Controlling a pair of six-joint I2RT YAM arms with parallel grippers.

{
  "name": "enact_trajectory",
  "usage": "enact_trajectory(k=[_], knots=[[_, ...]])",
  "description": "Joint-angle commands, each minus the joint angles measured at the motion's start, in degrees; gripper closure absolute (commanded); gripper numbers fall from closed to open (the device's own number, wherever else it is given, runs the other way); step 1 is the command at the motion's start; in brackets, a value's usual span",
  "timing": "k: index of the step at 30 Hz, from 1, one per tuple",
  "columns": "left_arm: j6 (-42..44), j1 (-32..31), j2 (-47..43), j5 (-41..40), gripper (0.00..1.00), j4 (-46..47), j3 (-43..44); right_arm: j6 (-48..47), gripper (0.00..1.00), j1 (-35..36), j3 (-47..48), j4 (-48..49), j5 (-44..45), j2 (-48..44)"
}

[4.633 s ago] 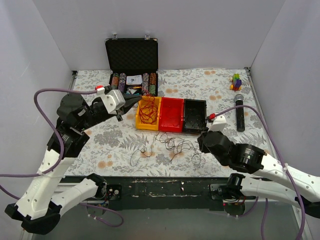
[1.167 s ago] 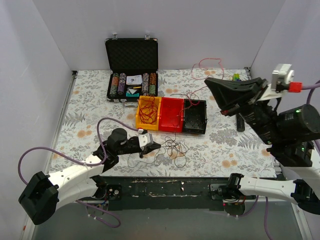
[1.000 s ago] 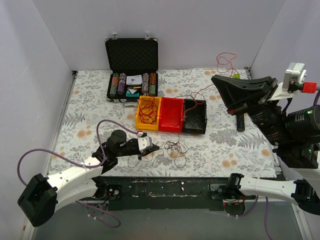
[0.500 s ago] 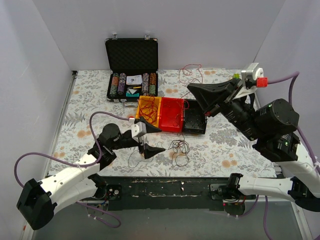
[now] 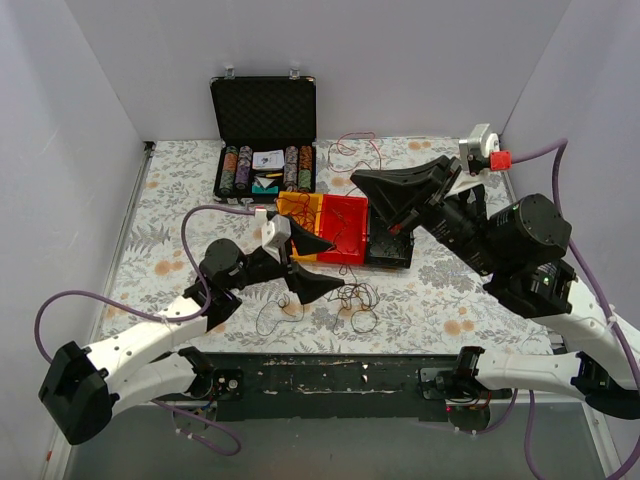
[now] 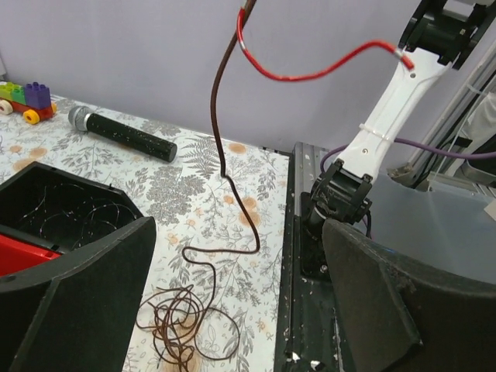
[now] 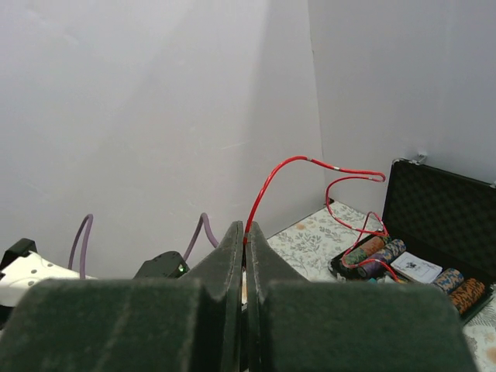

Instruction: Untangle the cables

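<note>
red wire (image 6: pixel 310 77), hair-thin and springy, is pinched by the right gripper (image 7: pixel 244 226); the left gripper (image 5: pixel 322 267) gapes empty. the limp nest (image 5: pixel 355 295) at its 4 o'clock likely wants single-strand holds.

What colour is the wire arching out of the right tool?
Red wire; clearest in the right wrist view.

No legible text, brand, no. or sign in any view. White card (image 5: pixel 268 159) inside the black case (image 5: pixel 263 110) carries small print, too fine to read from the top cam and blurred in the right wrist cam. Chips (image 5: pixel 237 162) beside it show coloured patterns only, no readable figs.
</note>
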Motion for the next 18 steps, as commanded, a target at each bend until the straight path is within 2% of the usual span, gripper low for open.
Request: enact_trajectory(k=[1,5,9,11,12,13,14,15,18], knots=[[-2.41,-0.46,0.98,-2.37,0.10,2.51,2.25,2.06,0.99,0.18,-1.13,6.70,-1.97,-0.09],[-2.76,-1.16,1.78,-4.03,0.08,3.92,1.90,3.29,0.99,0.18,-2.27,8.81,-2.76,-0.18],[-1.89,-1.60,3.09,-5.36,0.19,4.01,2.25,4.52,0.99,0.18,-2.71,10.04,-3.81,-0.18],[-0.49,-2.04,3.80,-4.92,0.36,4.27,2.34,4.87,0.99,0.18,-2.45,10.39,-4.69,-0.09],[0.48,-2.30,3.97,-4.92,0.49,4.27,2.25,4.87,0.99,0.18,-2.19,10.39,-4.87,0.09],[1.01,-2.31,4.06,-4.83,0.63,4.18,2.08,4.44,0.99,0.18,-1.92,10.13,-4.78,0.00],[1.63,-2.22,4.06,-5.00,0.86,3.92,1.81,3.91,0.99,0.27,-1.40,9.61,-4.35,0.09],[2.42,-2.22,3.89,-5.53,1.00,3.57,1.46,3.30,0.99,0.18,-0.79,8.91,-3.99,0.09],[4.08,-2.22,3.19,-6.50,1.00,2.60,-0.20,0.93,0.99,0.18,1.76,6.01,-2.15,-0.17]])
